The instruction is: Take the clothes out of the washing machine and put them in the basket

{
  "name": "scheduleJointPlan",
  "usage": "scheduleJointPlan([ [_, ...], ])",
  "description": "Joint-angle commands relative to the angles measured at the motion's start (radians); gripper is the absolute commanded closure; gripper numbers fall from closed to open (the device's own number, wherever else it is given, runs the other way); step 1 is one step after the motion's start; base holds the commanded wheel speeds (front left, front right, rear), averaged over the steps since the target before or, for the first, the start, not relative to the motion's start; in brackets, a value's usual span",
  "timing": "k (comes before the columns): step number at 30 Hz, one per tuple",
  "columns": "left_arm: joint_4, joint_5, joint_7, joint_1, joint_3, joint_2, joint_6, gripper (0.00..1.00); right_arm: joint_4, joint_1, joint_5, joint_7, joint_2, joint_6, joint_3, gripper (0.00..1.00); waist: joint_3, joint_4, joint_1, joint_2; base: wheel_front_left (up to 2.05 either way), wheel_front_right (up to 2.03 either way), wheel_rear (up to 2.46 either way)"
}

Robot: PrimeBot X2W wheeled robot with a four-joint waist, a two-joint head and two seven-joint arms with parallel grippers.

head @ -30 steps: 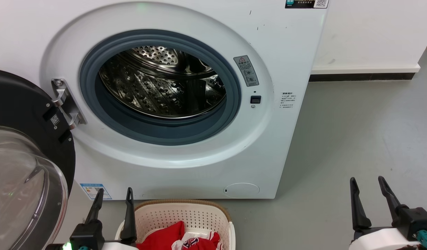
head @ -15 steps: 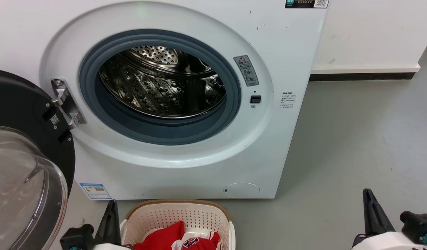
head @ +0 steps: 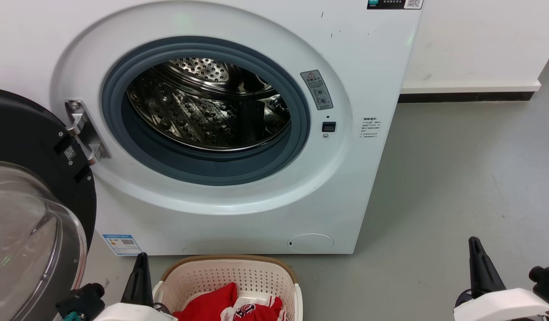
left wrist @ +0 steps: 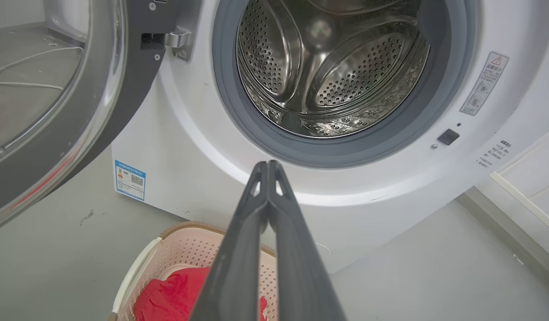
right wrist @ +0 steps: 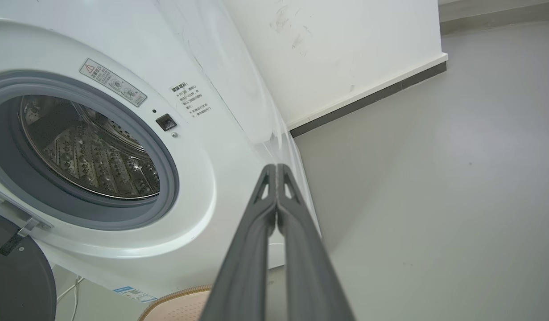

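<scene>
Lowered since before, both closed and empty: left gripper [left wrist: 267,166] just beside the basket [head: 229,262] of clothes [head: 207,305], right gripper [right wrist: 276,167] well apart.

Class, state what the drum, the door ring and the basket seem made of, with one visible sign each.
Drum: probably polished stainless steel; mirror-bright, with punched holes. Door ring: likely matte grey rubber; dull, without glare. Basket: seemingly moulded cream plastic; even perforations, brown woven-look rim.
</scene>
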Motion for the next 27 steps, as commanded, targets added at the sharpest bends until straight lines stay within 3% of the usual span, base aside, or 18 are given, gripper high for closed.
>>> scheduleJointPlan([
  [1, -0.01, -0.039, 0.007, -0.032, 0.007, 0.001, -0.006, 1.0, -0.015, -0.034, 0.041, 0.009, -0.004, 0.0, 0.0, 1.0, 0.0, 0.0, -0.0001, -0.0001, 0.0, 0.0, 0.0],
  [12, 0.004, -0.247, 0.055, -0.061, 0.018, 0.001, -0.021, 1.0, -0.009, -0.056, 0.252, 0.058, -0.004, 0.0, 0.0, 1.0, 0.004, 0.003, -0.0001, -0.0001, 0.0, 0.0, 0.0],
  [27, 0.018, -0.452, 0.105, -0.092, 0.03, 0.001, -0.037, 1.0, -0.003, -0.078, 0.461, 0.107, -0.005, 0.0, 0.0, 1.0, 0.008, 0.006, -0.0001, -0.0001, 0.0, 0.0, 0.0],
])
